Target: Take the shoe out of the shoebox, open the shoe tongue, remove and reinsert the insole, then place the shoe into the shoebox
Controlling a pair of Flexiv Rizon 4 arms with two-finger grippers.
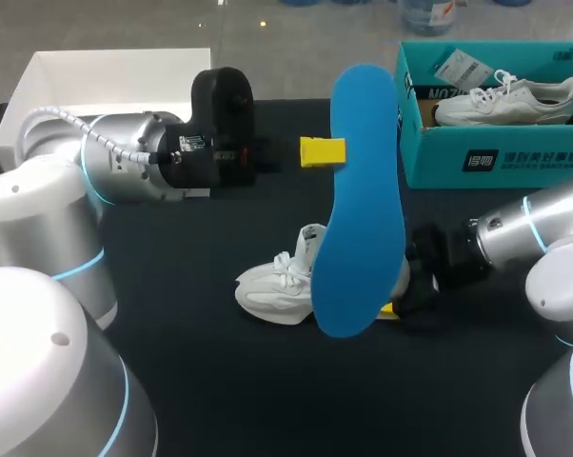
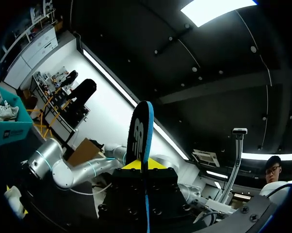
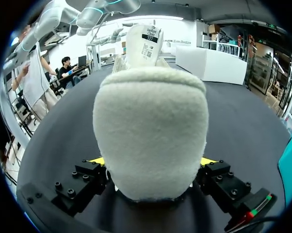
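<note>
The one blue insole (image 1: pixel 358 200) is out of the shoe and held up over the middle of the black table (image 1: pixel 220 381), the left gripper (image 1: pixel 322 152) closed on the left edge of its far end. Under it lies one white shoe (image 1: pixel 277 286), its tongue's printed label (image 3: pixel 148 41) too small to read, and the right gripper (image 1: pixel 391 307) clasps its heel from both sides. Far right, the single teal shoebox (image 1: pixel 496 157), with white print on its side, holds a second white shoe (image 1: pixel 505 100) and a hang tag (image 1: pixel 463 67); one white lid (image 1: pixel 106 81) sits far left.
</note>
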